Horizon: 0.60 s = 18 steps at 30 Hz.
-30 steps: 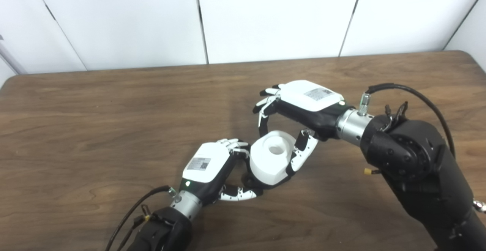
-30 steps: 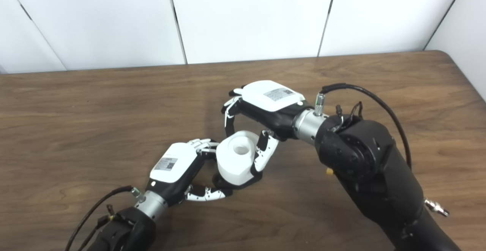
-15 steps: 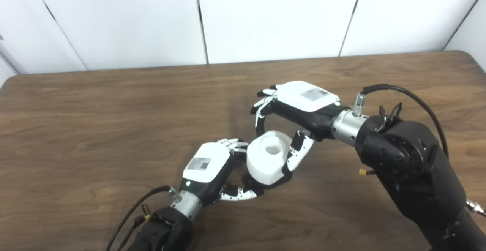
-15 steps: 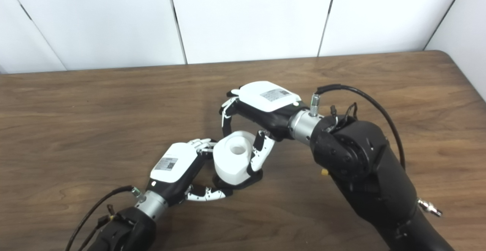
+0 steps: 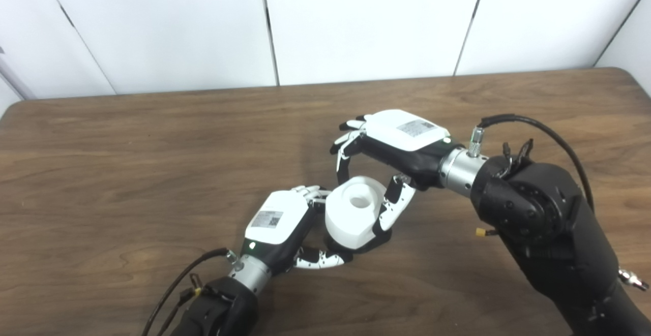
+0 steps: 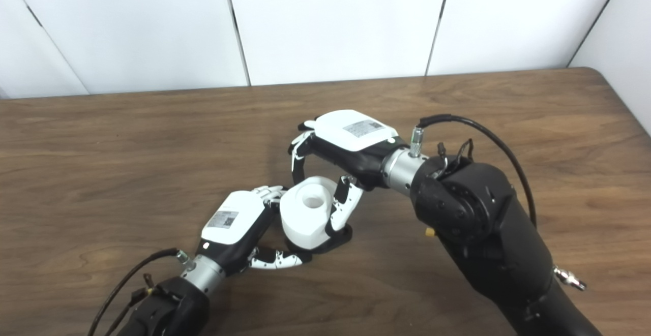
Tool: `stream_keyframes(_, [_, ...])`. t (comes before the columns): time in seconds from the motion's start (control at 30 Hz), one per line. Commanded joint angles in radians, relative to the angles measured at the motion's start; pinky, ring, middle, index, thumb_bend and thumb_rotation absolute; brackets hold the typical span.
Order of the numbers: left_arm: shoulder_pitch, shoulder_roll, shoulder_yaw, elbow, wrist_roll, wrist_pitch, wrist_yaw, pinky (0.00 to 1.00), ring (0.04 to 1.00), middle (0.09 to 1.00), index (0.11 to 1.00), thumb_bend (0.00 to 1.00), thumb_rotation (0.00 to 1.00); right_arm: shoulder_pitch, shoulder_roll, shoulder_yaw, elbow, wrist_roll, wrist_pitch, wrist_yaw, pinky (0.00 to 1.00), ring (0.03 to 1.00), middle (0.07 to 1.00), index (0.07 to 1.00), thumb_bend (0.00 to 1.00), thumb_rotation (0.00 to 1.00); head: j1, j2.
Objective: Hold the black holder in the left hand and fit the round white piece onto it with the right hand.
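One round white piece (image 5: 354,213), one black holder (image 5: 379,239) (mostly hidden), two hands, one table (image 5: 127,163).

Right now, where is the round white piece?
The round white piece sits mid-table on the black holder, between the left hand and the right hand, whose fingers wrap it.

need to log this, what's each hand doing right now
Left hand: part open on the black holder.
Right hand: shut on the round white piece.

Both hands crowd the white piece (image 5: 353,213); surrounding table (image 5: 127,163) looks open.
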Motion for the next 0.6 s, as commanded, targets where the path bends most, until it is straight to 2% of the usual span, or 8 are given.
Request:
stream_keyframes(0.0, [0.016, 0.001, -0.023, 0.01, 0.017, 0.023, -0.071, 0.86, 0.87, 0.81, 0.489, 0.51, 0.05, -0.024, 0.004, -0.003, -0.025, 0.001, -0.02, -0.012, 1.0, 0.958, 0.829, 0.481, 0.53, 0.14, -0.001, 0.0])
stream_keyframes(0.57, [0.02, 0.004, -0.02, -0.003, 0.013, 0.025, -0.08, 0.86, 0.87, 0.812, 0.489, 0.51, 0.05, -0.046, -0.016, 0.0, -0.038, -0.013, -0.017, 0.035, 1.0, 0.961, 0.817, 0.481, 0.53, 0.14, -0.012, 0.007])
